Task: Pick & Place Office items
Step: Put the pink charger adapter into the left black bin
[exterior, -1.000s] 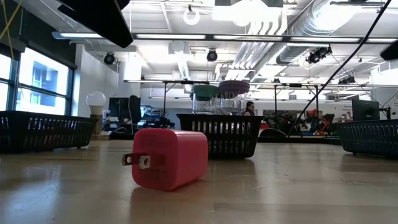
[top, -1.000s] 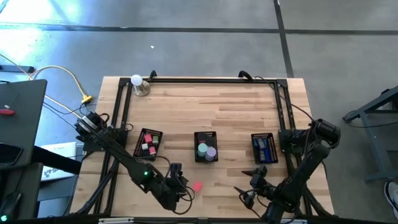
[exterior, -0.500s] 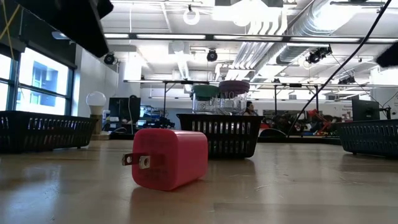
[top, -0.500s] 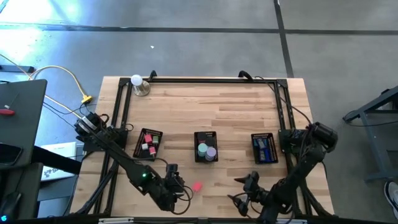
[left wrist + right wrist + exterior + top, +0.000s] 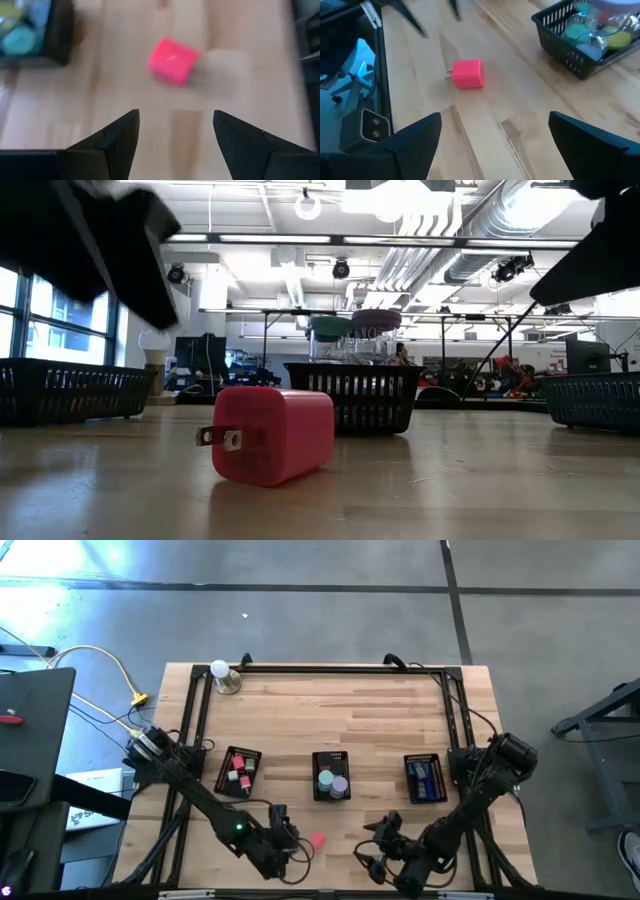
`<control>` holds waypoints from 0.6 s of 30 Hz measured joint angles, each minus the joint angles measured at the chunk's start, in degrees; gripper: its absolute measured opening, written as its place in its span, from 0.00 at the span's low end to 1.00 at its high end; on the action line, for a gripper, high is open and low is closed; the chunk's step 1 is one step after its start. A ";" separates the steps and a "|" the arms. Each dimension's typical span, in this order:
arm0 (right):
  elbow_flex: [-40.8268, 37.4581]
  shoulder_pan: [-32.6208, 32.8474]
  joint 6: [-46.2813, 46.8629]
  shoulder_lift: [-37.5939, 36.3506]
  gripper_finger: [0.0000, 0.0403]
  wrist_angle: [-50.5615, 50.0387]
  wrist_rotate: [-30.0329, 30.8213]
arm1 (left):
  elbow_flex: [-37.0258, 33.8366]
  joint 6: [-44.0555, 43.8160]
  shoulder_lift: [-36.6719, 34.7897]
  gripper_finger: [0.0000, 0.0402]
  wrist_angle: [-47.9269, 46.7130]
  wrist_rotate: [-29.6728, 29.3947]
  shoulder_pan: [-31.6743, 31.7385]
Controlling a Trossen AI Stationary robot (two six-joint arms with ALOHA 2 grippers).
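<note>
A pink plug-shaped block [image 5: 317, 839] lies on its side on the bare wood near the table's near edge, and shows as the pink block [image 5: 270, 434] with its two prongs level in the low view. My left gripper [image 5: 287, 834] is open just left of it; the pink block [image 5: 173, 61] sits ahead of my left gripper [image 5: 175, 117]. My right gripper [image 5: 373, 849] is open a short way to the block's right; the pink block [image 5: 467, 74] lies ahead of my right gripper [image 5: 495, 120]. Neither gripper touches it.
Three black mesh trays stand in a row mid-table: the left tray [image 5: 238, 771] with red and pink blocks, the middle tray [image 5: 331, 776] with teal and purple rolls, the right tray [image 5: 426, 779] with dark blue rectangles. A white ball on a metal base [image 5: 222, 675] stands at the far left corner.
My right gripper has travelled along the near edge toward the table's left, closing on the pink block. My left arm has sunk lower beside the block. The block has stayed where it was.
</note>
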 joint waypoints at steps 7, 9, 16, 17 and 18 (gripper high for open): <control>0.00 0.60 -0.29 0.00 0.89 1.43 -0.78 | -0.02 -1.05 2.12 0.61 -2.87 0.17 2.24; 0.00 0.88 -0.69 0.00 0.89 1.55 -0.84 | -0.02 -0.90 2.12 0.61 -2.36 0.20 2.22; 0.00 0.91 -1.38 -0.02 0.89 1.96 -0.82 | -0.02 -1.09 2.14 0.61 -2.00 0.38 3.61; 0.00 0.90 -1.38 -0.02 0.89 1.95 -0.79 | -0.02 -1.09 2.14 0.61 -2.01 0.33 3.77; 0.00 0.90 -1.38 -0.04 0.89 1.94 -0.79 | -0.02 -1.08 2.14 0.61 -2.02 0.31 3.95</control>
